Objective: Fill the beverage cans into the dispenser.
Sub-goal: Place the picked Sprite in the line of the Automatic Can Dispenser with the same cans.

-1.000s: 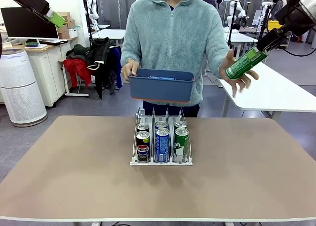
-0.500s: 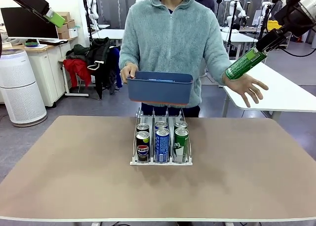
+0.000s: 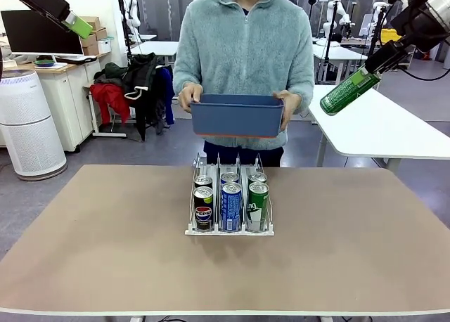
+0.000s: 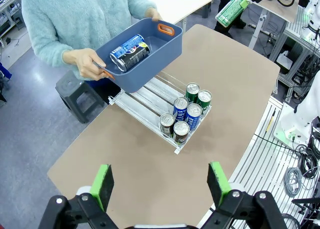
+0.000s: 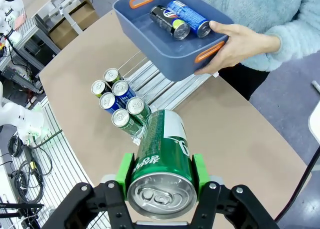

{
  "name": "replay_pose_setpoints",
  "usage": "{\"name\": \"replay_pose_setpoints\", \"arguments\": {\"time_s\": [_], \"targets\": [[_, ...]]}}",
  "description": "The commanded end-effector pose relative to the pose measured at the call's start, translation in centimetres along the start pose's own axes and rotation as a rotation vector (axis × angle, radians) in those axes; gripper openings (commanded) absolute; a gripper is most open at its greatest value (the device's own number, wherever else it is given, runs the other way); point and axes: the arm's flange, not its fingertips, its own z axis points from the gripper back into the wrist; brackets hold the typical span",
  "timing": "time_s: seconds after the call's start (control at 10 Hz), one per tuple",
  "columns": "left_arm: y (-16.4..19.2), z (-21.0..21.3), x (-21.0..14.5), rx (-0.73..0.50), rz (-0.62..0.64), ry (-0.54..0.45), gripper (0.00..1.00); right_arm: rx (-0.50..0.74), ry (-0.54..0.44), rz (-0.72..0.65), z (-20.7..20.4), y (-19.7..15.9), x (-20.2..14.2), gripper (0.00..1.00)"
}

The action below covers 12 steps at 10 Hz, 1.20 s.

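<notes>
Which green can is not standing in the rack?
The green can gripped by the right tool, tilted in the air. The other two green cans stand upright in one lane of the rack.

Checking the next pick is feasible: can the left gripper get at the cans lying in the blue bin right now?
Probably yes. The left gripper is open and empty, and the blue bin is held open-topped at the table's far side, its two cans uncovered; the person's hands grip only its ends.
</notes>
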Motion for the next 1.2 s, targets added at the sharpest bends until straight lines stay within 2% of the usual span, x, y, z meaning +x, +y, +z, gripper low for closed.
{"name": "replay_pose_setpoints", "arguments": {"time_s": [0.0, 0.1, 0.3, 0.4, 0.6, 0.7, 0.9, 1.0, 1.1], "targets": [[0.0, -0.1, 0.0, -0.004, 0.013, 0.0, 1.0, -0.001, -0.007, 0.004, 0.2, 0.0, 0.1, 0.18], [0.0, -0.1, 0.0, -0.004, 0.013, 0.0, 1.0, 0.0, 0.0, 0.0, 0.0, 0.0, 0.0, 0.58], [0.0, -0.1, 0.0, -0.004, 0.013, 0.0, 1.0, -0.098, -0.044, -0.078, -0.5, 3.0, -0.4, 0.58], [0.0, -0.1, 0.0, -0.004, 0.013, 0.0, 1.0, -0.104, -0.071, -0.105, -1.2, 5.5, -0.9, 0.58], [0.0, -0.1, 0.0, -0.004, 0.013, 0.0, 1.0, -0.193, -0.068, -0.124, -3.2, 8.7, -1.7, 0.58], [0.0, -0.1, 0.0, -0.004, 0.013, 0.0, 1.0, -0.163, -0.055, -0.146, -5.3, 10.2, -2.6, 0.58], [0.0, -0.1, 0.0, -0.004, 0.013, 0.0, 1.0, -0.136, 0.023, -0.134, -8.1, 10.4, -3.5, 0.58], [0.0, -0.1, 0.0, -0.004, 0.013, 0.0, 1.0, -0.092, 0.062, -0.106, -9.1, 11.9, -3.8, 0.58], [0.0, -0.1, 0.0, -0.004, 0.013, 0.0, 1.0, -0.008, 0.147, -0.028, -9.3, 12.1, -4.0, 0.58]]}}
